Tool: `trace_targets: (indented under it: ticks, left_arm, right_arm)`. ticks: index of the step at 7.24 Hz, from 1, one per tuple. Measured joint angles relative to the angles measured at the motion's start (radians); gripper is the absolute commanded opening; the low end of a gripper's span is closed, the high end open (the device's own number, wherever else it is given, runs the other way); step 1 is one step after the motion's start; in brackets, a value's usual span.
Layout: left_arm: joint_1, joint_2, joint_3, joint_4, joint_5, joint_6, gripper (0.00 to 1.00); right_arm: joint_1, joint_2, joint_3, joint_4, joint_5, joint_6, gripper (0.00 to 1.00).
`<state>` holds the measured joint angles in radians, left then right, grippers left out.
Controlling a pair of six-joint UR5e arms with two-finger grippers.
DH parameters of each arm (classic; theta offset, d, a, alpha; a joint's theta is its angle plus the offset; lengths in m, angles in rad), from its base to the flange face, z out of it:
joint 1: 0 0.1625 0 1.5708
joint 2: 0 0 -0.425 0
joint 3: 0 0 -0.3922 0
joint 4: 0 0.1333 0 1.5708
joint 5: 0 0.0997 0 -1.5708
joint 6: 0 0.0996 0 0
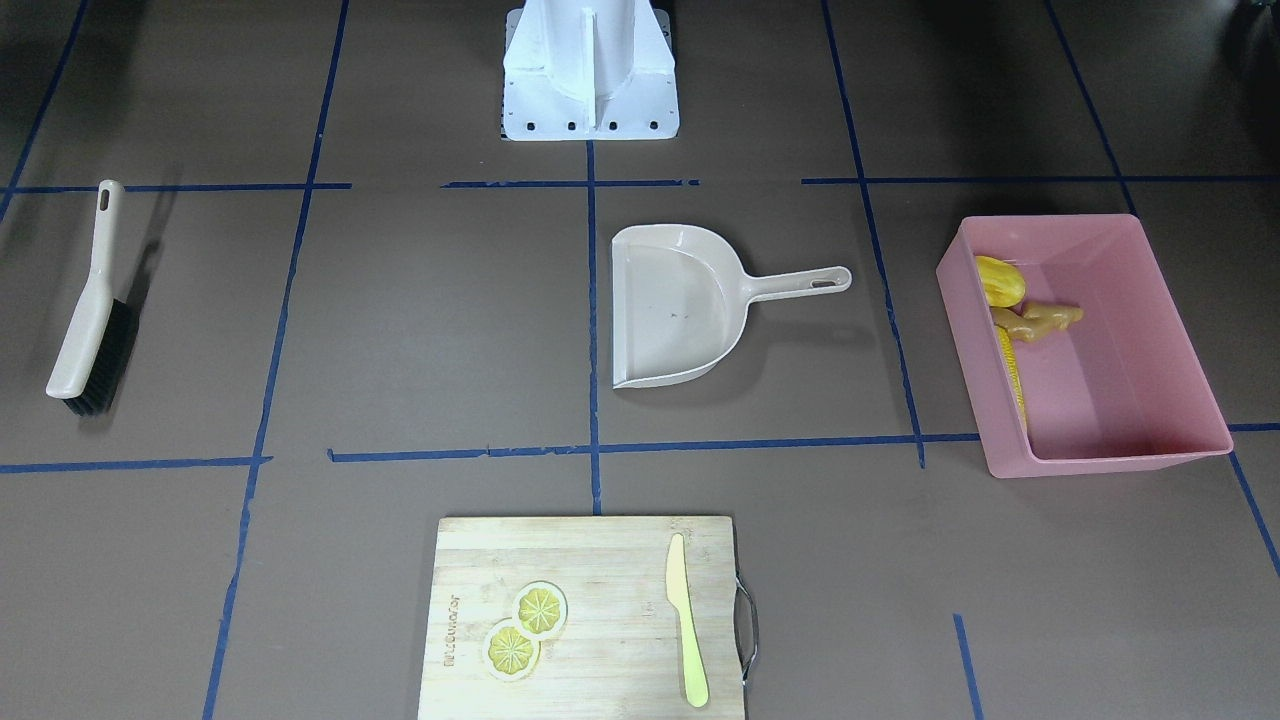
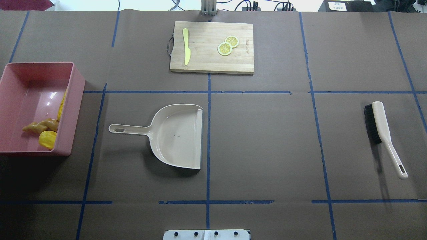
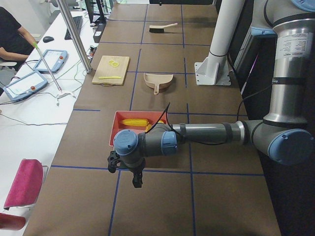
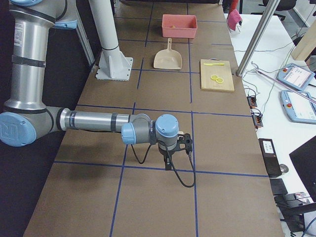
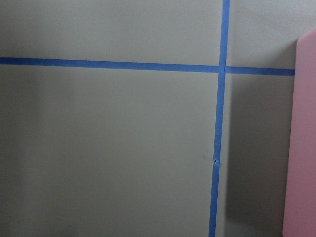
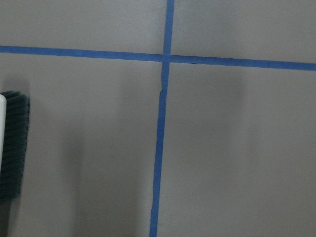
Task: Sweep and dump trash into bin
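step in hand: judged complete. the long yellow corn cob, the short yellow oval lump and the knobbly tan ginger root all lie inside the large pink rectangular plastic bin, by its wall nearest the beige plastic dustpan. the dustpan sits empty on the counter beside the bin. the beige hand brush with black bristles lies well apart from the bin.

next move: probably none, other than keeping both arms clear.

only the side views show the left tool, just beyond the bin, and the right tool, far from it. both are open. the wrist views add only a bin edge and brush bristles.
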<state>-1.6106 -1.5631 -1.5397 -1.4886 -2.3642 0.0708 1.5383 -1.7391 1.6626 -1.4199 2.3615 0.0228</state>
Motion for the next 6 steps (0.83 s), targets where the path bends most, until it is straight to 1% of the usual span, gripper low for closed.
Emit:
trace_targets:
  ticks: [2,6]
  left_arm:
    - [0.000,0.000,-0.003,-0.002,0.000,0.001,1.00]
    - [0.000,0.003,-0.014,-0.003,-0.001,0.000,1.00]
  right_arm:
    - [0.023,0.007,-0.015,0.001,0.004,0.001,1.00]
    - [0.047,0.015,0.022,-0.008,0.019,0.005,1.00]
